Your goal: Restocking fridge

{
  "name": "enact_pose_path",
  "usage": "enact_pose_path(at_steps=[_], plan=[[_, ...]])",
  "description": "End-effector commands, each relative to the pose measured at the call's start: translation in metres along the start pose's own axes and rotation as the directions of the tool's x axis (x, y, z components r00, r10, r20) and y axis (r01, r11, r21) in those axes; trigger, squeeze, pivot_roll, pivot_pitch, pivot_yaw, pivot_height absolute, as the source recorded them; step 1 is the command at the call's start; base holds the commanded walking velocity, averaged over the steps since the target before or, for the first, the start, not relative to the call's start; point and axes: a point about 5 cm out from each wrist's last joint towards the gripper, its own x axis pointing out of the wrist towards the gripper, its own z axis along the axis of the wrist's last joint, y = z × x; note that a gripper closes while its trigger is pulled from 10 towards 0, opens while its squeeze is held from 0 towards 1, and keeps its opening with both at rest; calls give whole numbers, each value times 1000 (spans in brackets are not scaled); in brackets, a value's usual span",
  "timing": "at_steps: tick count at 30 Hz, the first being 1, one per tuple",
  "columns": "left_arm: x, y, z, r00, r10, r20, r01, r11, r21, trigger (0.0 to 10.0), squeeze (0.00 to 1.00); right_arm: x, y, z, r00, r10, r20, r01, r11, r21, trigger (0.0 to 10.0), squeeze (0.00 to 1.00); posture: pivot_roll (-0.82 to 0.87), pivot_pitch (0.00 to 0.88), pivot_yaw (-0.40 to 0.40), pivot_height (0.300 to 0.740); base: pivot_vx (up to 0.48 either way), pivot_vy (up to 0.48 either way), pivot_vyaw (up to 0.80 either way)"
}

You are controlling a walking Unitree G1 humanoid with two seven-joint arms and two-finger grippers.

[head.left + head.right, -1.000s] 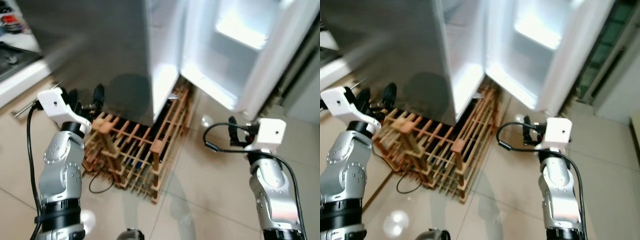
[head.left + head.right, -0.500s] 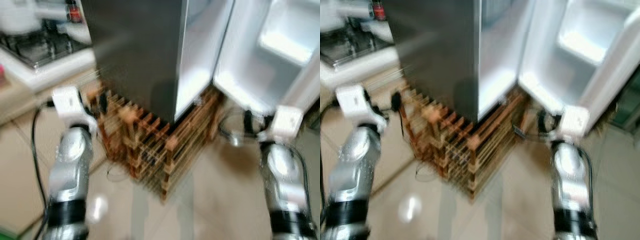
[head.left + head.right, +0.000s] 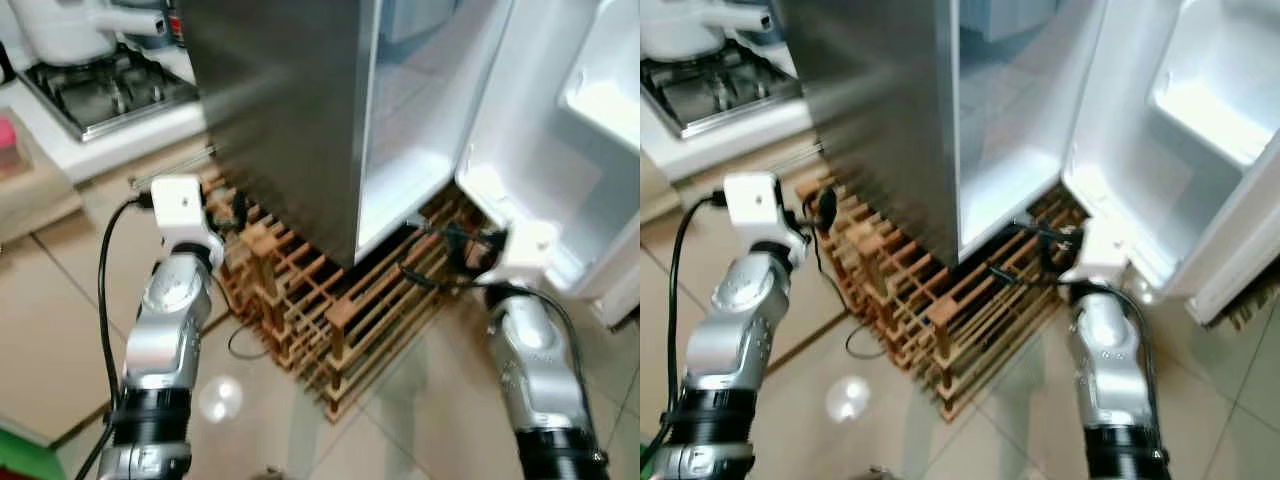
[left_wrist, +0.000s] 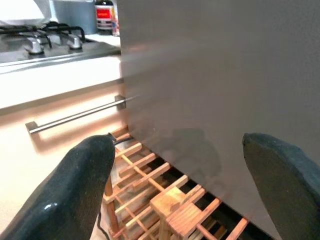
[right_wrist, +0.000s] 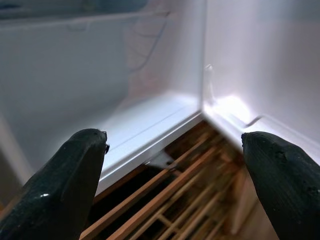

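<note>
- Facing the fridge (image 3: 290,110): door (image 3: 1200,130) swung open on the robot's right, lit interior ahead and above the right claw (image 5: 175,165), the nearer arm.
- Right claw: fingers spread wide, holding nothing.
- Left claw (image 4: 175,165): wide open, empty, above the wooden rack (image 3: 330,310) at the fridge's foot.
</note>
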Motion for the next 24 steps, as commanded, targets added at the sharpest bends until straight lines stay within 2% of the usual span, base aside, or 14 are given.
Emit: enact_pose_path(at_steps=[1, 2, 4, 6, 8, 14, 20, 23, 24], plan=[[1, -6, 3, 999, -35, 12, 35, 999, -25, 10000, 0, -3, -8, 3, 1000, -22, 17, 22, 1000, -16, 10000, 294, -27, 0, 73, 740, 0, 0, 0], [1, -7, 4, 999, -50, 18, 50, 998, -32, 10000, 0, -4, -7, 3, 1000, -23, 16, 23, 1000, -4, 10000, 337, -25, 0, 77, 740, 0, 0, 0], [0, -8, 4, 998, -64, 15, 64, 998, -24, 10000, 0, -4, -6, 2, 1000, -26, 16, 26, 1000, 4, 10000, 337, -25, 0, 77, 740, 178, -120, 0], [-1, -16, 5, 993, -115, 24, 114, 993, 13, 10000, 0, -5, -5, -1, 1000, -30, 5, 30, 1000, -4, 10000, 267, -22, 0, 81, 740, 384, -283, 0], [-1, -18, 5, 992, -123, 29, 122, 992, 18, 10000, 0, -4, -4, -1, 1000, -30, 5, 30, 1000, -8, 10000, 259, -22, 0, 82, 740, 384, -283, 0], [1, -16, 6, 995, -97, 28, 97, 995, 3, 10000, 0, -3, -4, 0, 1000, -26, 14, 26, 1000, 0, 10000, 255, -16, 0, 82, 740, 400, -191, 0], [7, -21, 10, 995, -89, 40, 86, 994, 63, 10000, 0, -2, -4, 2, 999, -27, 22, 27, 1000, 12, 10000, 243, -14, 0, 83, 740, 455, 0, 0], [7, -17, 8, 997, -60, 41, 58, 997, 60, 10000, 0, 1, -15, 3, 998, -57, 24, 58, 998, -30, 10000, 243, -15, 0, 86, 740, 95, 0, 0], [7, -16, 8, 998, -55, 39, 52, 997, 54, 10000, 0, 2, -31, 4, 994, -110, 24, 111, 992, -55, 10000, 243, -15, 0, 86, 740, 0, 0, 0]])
